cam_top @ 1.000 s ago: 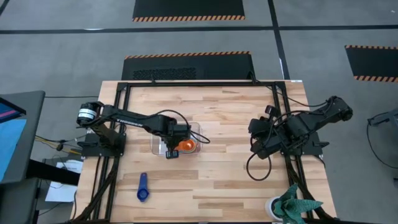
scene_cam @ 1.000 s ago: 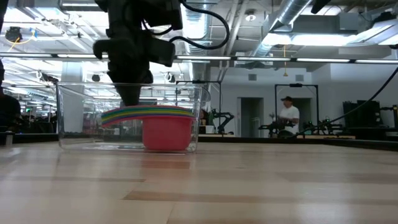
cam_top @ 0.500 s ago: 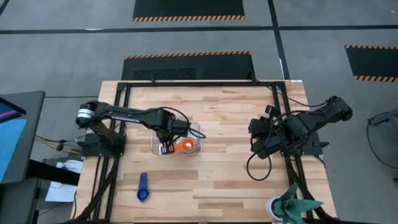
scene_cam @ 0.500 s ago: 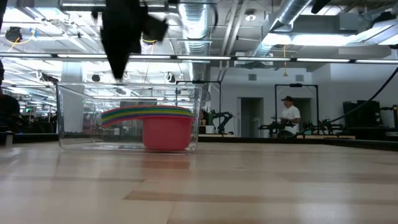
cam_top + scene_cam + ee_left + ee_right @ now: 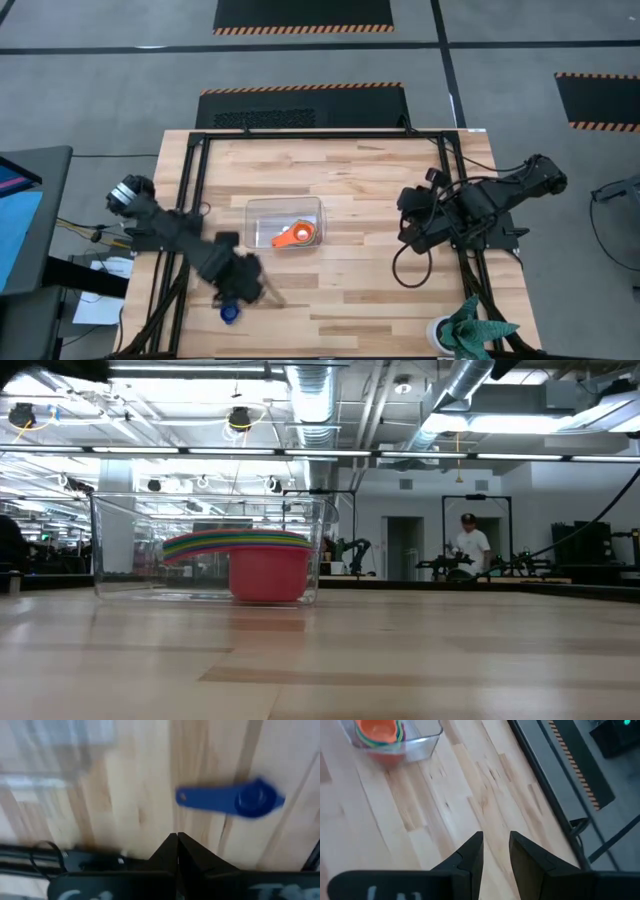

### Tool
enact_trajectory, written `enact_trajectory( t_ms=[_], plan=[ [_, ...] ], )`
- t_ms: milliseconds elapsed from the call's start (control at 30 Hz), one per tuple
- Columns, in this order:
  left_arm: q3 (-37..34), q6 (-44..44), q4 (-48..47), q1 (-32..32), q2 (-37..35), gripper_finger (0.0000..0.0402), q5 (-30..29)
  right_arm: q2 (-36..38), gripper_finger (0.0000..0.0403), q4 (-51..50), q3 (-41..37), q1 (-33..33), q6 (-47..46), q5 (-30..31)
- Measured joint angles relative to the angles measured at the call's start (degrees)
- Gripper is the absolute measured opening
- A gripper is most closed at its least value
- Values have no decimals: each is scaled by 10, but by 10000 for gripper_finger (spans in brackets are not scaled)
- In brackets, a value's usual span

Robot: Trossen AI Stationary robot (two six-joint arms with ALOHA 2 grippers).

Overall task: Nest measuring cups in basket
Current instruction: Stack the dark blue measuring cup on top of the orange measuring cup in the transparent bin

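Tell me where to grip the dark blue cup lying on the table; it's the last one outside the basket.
Grip the dark blue cup by its flat handle, coming straight down from above with the jaws across the handle's width. It lies flat on the table, bowl at one end, so the narrow handle fits between the fingers better than the round bowl. The left gripper, shut, is nearest.
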State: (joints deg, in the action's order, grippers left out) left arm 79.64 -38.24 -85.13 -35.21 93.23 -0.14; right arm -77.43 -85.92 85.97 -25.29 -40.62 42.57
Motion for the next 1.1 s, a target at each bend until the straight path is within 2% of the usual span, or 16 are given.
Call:
enact_trajectory(
  t_ms=[167, 333, 467, 633, 767, 900, 1100],
  plan=[
    [-45, -43, 17, -102, 0, 0, -16, 0, 118, 28, 0, 8, -67, -14],
    [-79, -96, 101, -170, -1, 0, -21, -6, 118, 59, 0, 6, -104, -27],
    [-98, -137, 186, -200, -1, 0, -31, -12, 118, 70, 0, 0, -106, -39],
    [-134, -130, 279, -221, -1, 4, -72, -31, 118, 83, 1, -1, -106, -49],
    [-169, -120, 336, -224, 1, 36, -68, -54, 118, 88, 0, -4, -106, -71],
    [-195, -112, 334, -229, 6, 91, -26, -81, 118, 77, 0, -4, -106, -121],
    [-200, -48, 343, -239, 6, 156, -18, -117, 118, 69, 0, -5, -116, -170]
  ],
)
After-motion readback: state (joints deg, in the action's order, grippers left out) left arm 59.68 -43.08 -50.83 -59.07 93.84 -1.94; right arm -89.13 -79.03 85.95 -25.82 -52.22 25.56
